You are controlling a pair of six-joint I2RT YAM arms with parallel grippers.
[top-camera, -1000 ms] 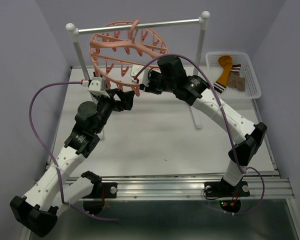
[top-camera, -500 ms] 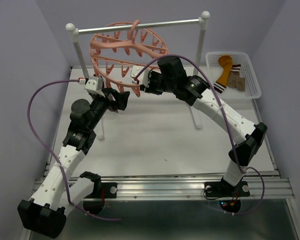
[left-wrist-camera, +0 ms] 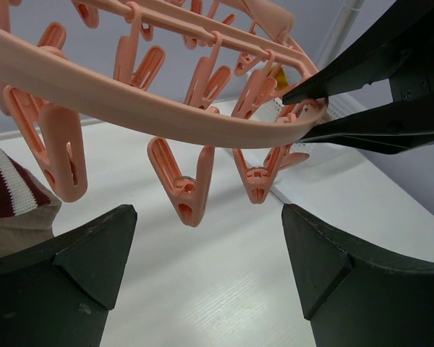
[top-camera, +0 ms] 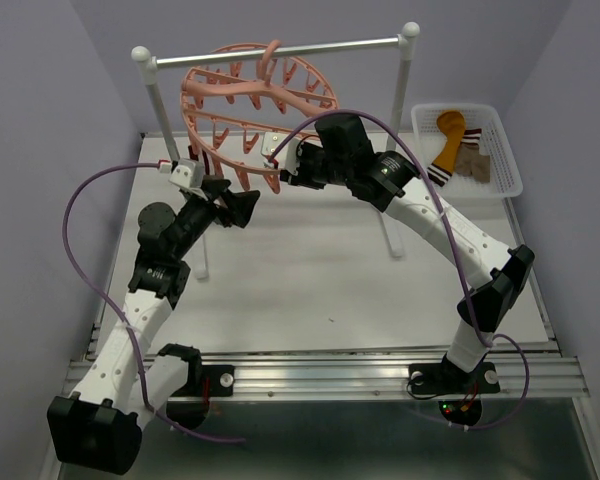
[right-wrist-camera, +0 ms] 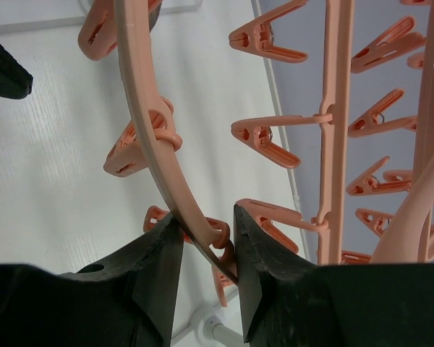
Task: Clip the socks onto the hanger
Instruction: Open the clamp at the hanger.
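Note:
The salmon-pink hanger [top-camera: 250,100] hangs by its hook from the rail. My right gripper [top-camera: 277,163] is shut on its near rim [right-wrist-camera: 148,137], which runs between the two fingers [right-wrist-camera: 159,253]. My left gripper [top-camera: 236,205] is open and empty just below the rim [left-wrist-camera: 166,119], with dangling clips [left-wrist-camera: 181,184] above the gap between its fingers [left-wrist-camera: 94,253]. A brown sock with a dark and white striped cuff [left-wrist-camera: 11,199] shows at the left edge beside a clip; I cannot tell if it is clipped. Two more socks [top-camera: 458,148], one mustard-orange, lie in the basket.
A white basket [top-camera: 505,150] sits at the far right of the table. The metal rail stand [top-camera: 280,50] with white posts [top-camera: 152,100] carries the hanger. The right post's foot [top-camera: 392,235] stands on the white table. Purple cables loop over both arms.
The left arm's elbow has swung right and its gripper has shifted slightly left under the hanger rim. The right arm and hanger have not moved.

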